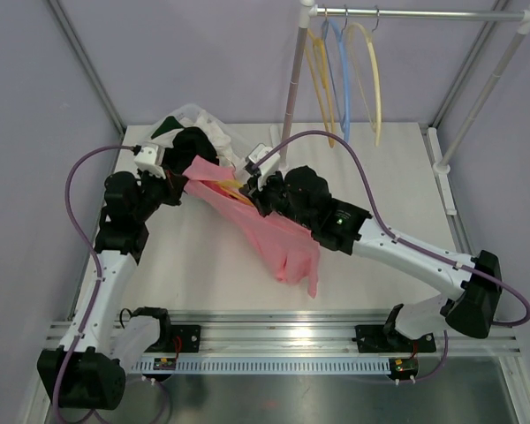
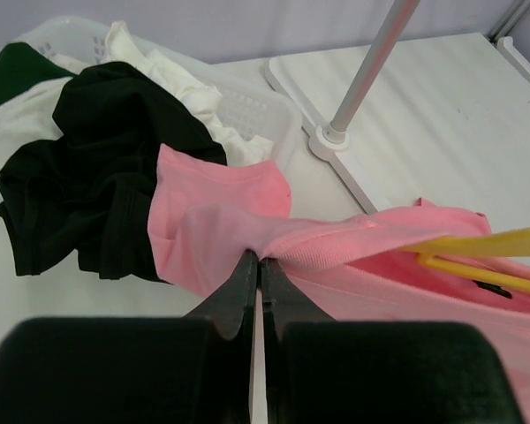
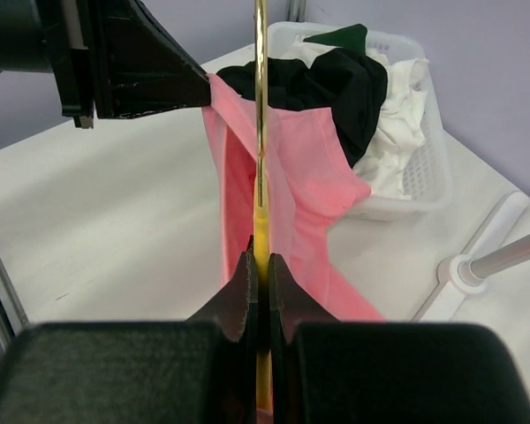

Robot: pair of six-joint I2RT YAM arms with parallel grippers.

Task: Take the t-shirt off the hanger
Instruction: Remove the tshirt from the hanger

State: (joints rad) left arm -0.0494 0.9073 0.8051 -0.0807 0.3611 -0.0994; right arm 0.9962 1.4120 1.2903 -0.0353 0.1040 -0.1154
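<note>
I am pinching the pink t-shirt point(image 2: 238, 231) with the left tool point(image 2: 258, 261), its jaws closed on a bunched fold of what looks like the collar or shoulder hem, right at the tips. The right tool point(image 3: 258, 258) is clamping the yellow hanger point(image 3: 260, 132), which is running straight ahead of that tool's tips and into the shirt. The shirt is hanging stretched between the two tools, lifted off the surface point(image 1: 203, 265) at the neck end, while its lower part is trailing down behind the right tool onto the surface. Beyond the left tool's tips and to their left, a white basket point(image 2: 274, 110) of dark and light clothes is sitting.

To do this step well, I judge I should be drawing the tools apart along the line of the hanger arm, with the left peeling cloth off the end and the right bracing the hanger without twisting it. I cannot tell clearly which hanger arm is inside the cloth; one end seems to be caught close to the left tool's pinch. I am favouring a slow pull, since that thin fold could slip from the jaws
</note>
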